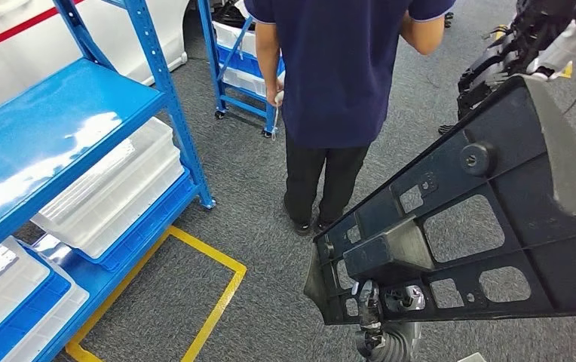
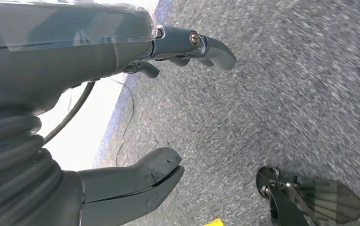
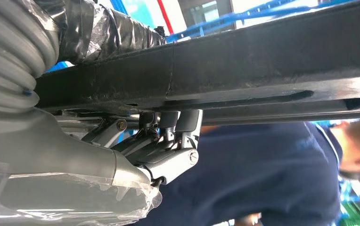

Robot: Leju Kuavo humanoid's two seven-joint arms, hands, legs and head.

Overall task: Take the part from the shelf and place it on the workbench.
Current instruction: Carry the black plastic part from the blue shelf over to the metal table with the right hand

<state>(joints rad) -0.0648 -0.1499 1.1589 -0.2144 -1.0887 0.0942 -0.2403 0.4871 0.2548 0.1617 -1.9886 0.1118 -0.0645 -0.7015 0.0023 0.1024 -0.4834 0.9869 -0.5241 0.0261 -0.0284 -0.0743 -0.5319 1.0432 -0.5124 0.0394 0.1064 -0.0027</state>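
Up high over the grey floor (image 1: 270,226), the big black plastic part (image 1: 488,226) is in the air, held tilted, well to the right of the blue shelf (image 1: 59,128). Clear bins (image 1: 111,196) sit on that shelf. A person (image 1: 338,90) in a dark blue shirt stands between the shelf and the part. The right hand (image 3: 168,141) grips the part's edge with its fingers curled on it. The left hand (image 2: 135,117) holds nothing, its fingers apart above the floor.
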